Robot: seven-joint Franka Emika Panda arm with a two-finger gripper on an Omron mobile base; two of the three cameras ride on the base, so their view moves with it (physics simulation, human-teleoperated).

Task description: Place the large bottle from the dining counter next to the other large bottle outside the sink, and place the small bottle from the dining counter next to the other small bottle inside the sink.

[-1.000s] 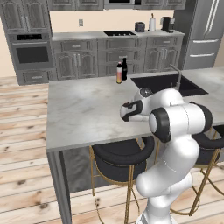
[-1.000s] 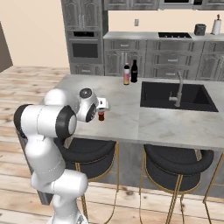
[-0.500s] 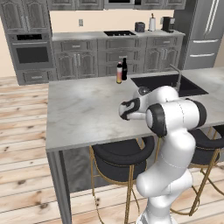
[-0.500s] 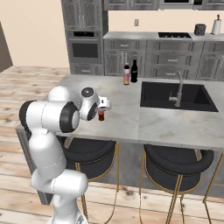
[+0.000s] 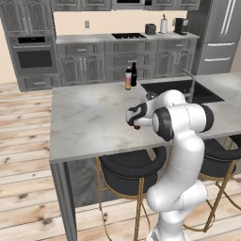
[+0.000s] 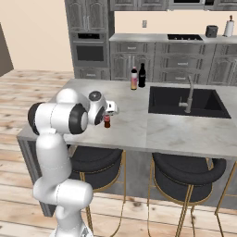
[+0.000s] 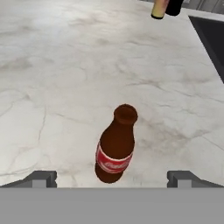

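Observation:
The small bottle [image 7: 116,146], short brown glass with a red label, stands upright on the dining counter [image 5: 89,117] near its front edge. My gripper [image 7: 112,179] hangs open just above and behind it, one fingertip to each side and neither touching it. From the right, the gripper [image 6: 110,109] sits over the small bottle [image 6: 107,121]. At the counter's back, left of the sink [image 6: 185,99], the large bottle [image 6: 142,75] stands beside the other large bottle [image 6: 134,78]. The other small bottle is out of view.
A silver faucet [image 6: 189,95] rises at the sink's front rim. Black stools with gold legs [image 5: 129,167] stand under the counter's front edge. Grey cabinets and an oven [image 5: 33,59] line the far wall. Bare marble stretches left of the bottle.
The hand has edged slightly left while the arm's elbow swung round. The jaws stayed wide open and the small bottle has not moved.

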